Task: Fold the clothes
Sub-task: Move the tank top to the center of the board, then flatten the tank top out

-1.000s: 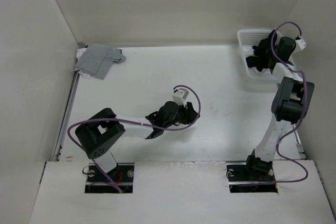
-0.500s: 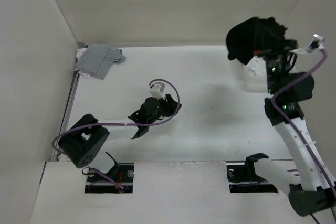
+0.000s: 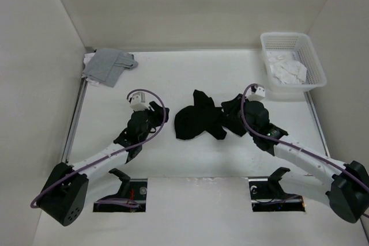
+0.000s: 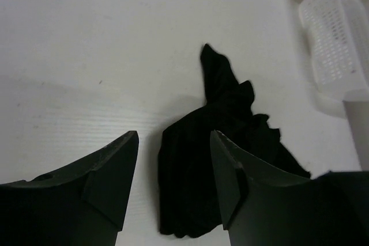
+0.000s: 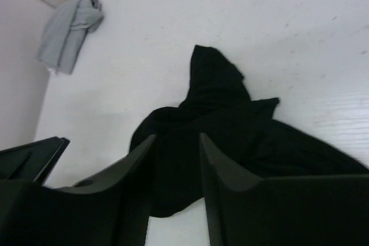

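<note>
Clothes (image 3: 199,120) amount to one black top, lying crumpled in a loose heap on the white table (image 3: 173,79), roughly at its middle and between the two grippers. One narrow tongue of the fabric points toward the far side, and the rest spreads in folds toward the near right. The left gripper (image 3: 157,113) hangs low just to the left of the heap; in its wrist view its two fingers (image 4: 115,165) stand wide apart with nothing between them, and the black fabric lies just beyond their tips. The right gripper (image 3: 230,110) sits at the right edge of the heap, over or against the fabric there. In its own wrist view its two fingers (image 5: 222,165) are parted by a narrower gap, through which the black cloth shows on the table; nothing looks pinched between them. One light grey garment (image 3: 108,65) lies folded flat in the far left corner, well apart from the top. One white plastic basket (image 3: 316,70) stands in the far right corner, and one white cloth (image 3: 286,71) lies inside it.
</note>
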You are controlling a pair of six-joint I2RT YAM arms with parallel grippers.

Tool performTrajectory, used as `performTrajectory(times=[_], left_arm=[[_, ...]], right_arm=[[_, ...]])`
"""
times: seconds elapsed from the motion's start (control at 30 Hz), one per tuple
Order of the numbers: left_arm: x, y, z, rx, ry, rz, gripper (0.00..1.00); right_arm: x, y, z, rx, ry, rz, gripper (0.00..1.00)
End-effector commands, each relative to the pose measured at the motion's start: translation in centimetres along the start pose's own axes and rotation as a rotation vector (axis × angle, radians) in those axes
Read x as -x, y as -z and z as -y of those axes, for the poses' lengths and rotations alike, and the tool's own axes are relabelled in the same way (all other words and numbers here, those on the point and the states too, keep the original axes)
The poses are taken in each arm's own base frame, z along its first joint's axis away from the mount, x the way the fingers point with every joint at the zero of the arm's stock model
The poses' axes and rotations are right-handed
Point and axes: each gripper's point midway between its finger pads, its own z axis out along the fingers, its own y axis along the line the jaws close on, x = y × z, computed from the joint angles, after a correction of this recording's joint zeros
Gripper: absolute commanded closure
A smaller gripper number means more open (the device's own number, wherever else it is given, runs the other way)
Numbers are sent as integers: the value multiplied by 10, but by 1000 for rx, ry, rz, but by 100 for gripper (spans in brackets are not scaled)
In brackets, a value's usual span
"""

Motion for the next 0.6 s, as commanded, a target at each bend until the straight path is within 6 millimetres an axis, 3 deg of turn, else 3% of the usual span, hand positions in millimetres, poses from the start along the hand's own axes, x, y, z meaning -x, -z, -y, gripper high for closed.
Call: performTrajectory(times=[0.0,0.03,0.1,0.17,0.2,0.23,0.3,0.47,0.57], left_arm=[[-35,8,-36,117,-95,-93,49],[-49,7,-36,112,-121,-141,49],[-70,7,-24,75,-155,-203,49],[-88,7,-8,32,-196,-250,47],[-100,6,2,8,-222,-277,45],[-104,5,4,0,-227,-284,44],[-114,0,12,-21,-237,-302,43],[-116,-9,24,-48,-232,-296,47],[-114,-13,29,-51,-229,-289,55]], right_arm=[[0,7,19,-77,-8,27,77],[-16,8,29,-114,-3,-30,82],[-39,11,36,-145,21,-98,79],[-60,16,46,-183,45,-163,66],[-73,17,58,-224,42,-185,48],[-78,17,62,-234,32,-196,46],[-89,10,59,-216,18,-223,47],[-92,-22,17,-54,6,-206,45],[-103,-46,16,-43,-20,-231,52]])
